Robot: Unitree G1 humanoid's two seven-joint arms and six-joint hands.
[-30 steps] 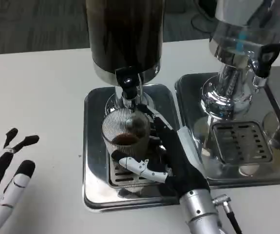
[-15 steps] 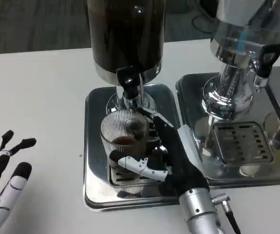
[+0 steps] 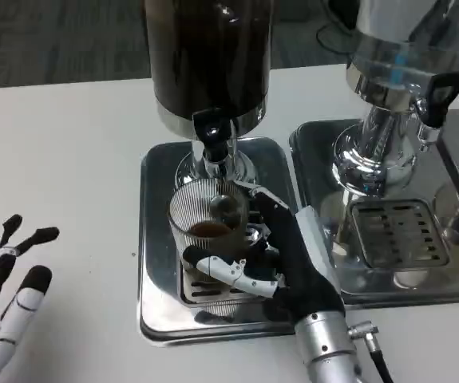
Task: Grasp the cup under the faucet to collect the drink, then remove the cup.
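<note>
Since a moment ago our right robot hand [image 3: 281, 259] has barely shifted, its fingers wrapped around the upright ribbed clear glass cup [image 3: 209, 227] under the black-handled faucet [image 3: 211, 144].

A white table [image 3: 61, 152] fills most of the frame, its far edge running across the upper part. Beyond that edge, along the top left, lies a dark grey carpeted floor [image 3: 53, 36] with a faint striped weave. Even overhead light gives soft reflections and weak shadows on the tabletop.
</note>
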